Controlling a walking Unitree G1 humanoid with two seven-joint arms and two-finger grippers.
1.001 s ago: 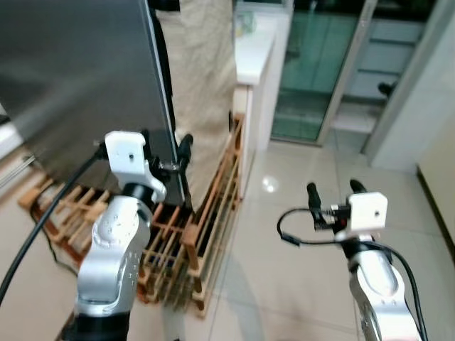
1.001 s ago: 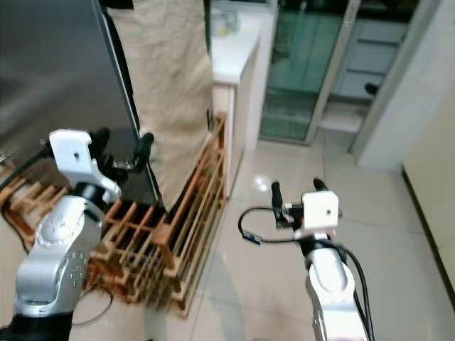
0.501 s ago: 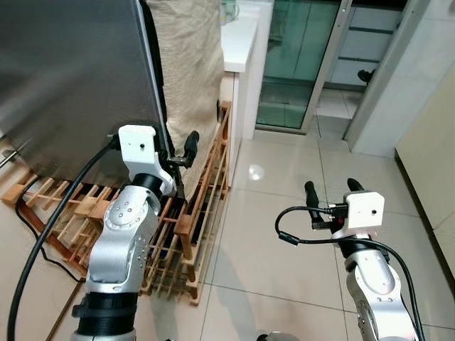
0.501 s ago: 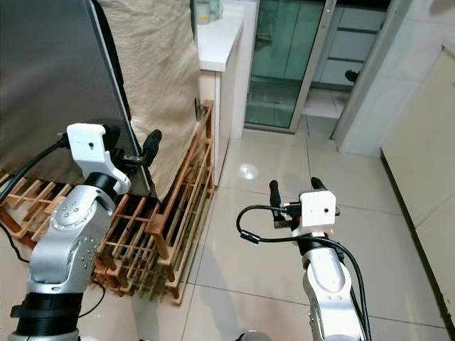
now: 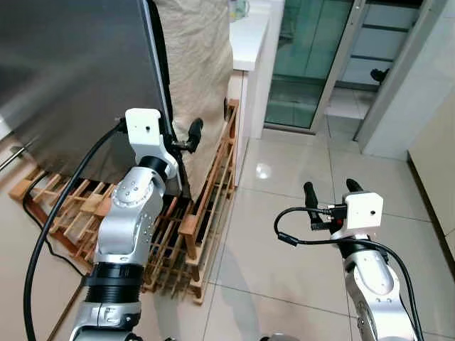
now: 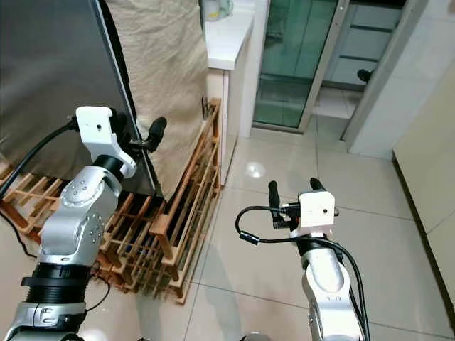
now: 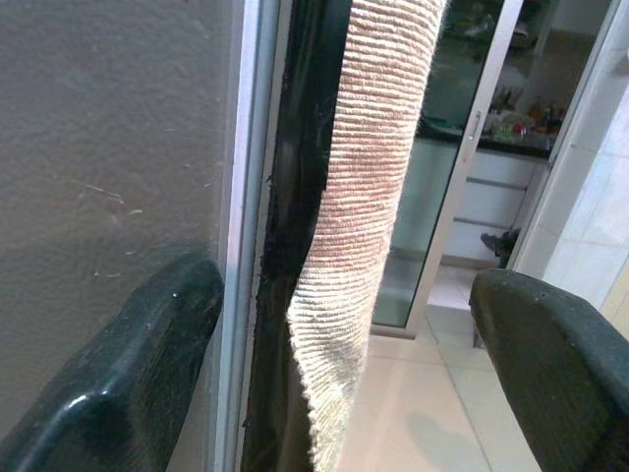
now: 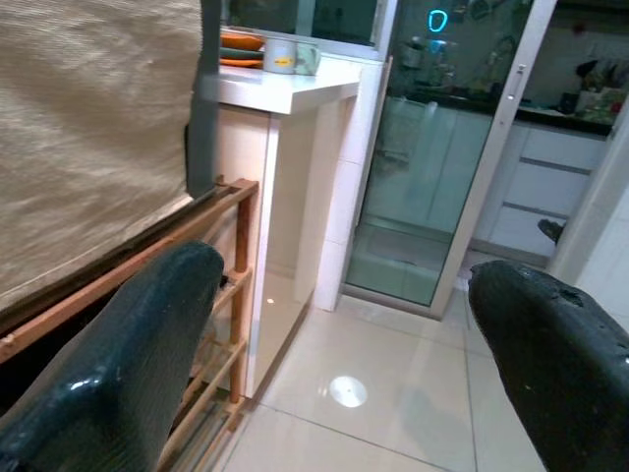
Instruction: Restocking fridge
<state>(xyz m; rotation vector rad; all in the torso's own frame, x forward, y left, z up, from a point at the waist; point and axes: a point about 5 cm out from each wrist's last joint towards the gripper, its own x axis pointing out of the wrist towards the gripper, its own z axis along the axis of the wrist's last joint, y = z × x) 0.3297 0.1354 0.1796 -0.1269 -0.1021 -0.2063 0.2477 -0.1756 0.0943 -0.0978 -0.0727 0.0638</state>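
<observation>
The fridge's dark steel door (image 5: 71,71) fills the left side, standing on a wooden slatted rack (image 5: 206,206). A beige cloth (image 5: 199,57) hangs over the fridge's side, right behind the door edge. My left gripper (image 5: 179,138) is open at that edge. In the left wrist view one finger (image 7: 118,383) lies against the door face and the other finger (image 7: 560,364) is in free air, with the black door seal (image 7: 295,226) and the cloth (image 7: 364,197) between them. My right gripper (image 5: 330,190) is open and holds nothing above the tiled floor.
A white counter (image 5: 250,42) with cups on it stands beyond the cloth. A glass sliding door (image 5: 313,64) is at the back. Glossy floor tiles (image 5: 284,241) spread to the right. A black cable (image 5: 43,234) loops from my left gripper back along the arm.
The whole view has shifted as the camera moved. My left gripper stays open at the door edge, and my right arm keeps the same pose.
</observation>
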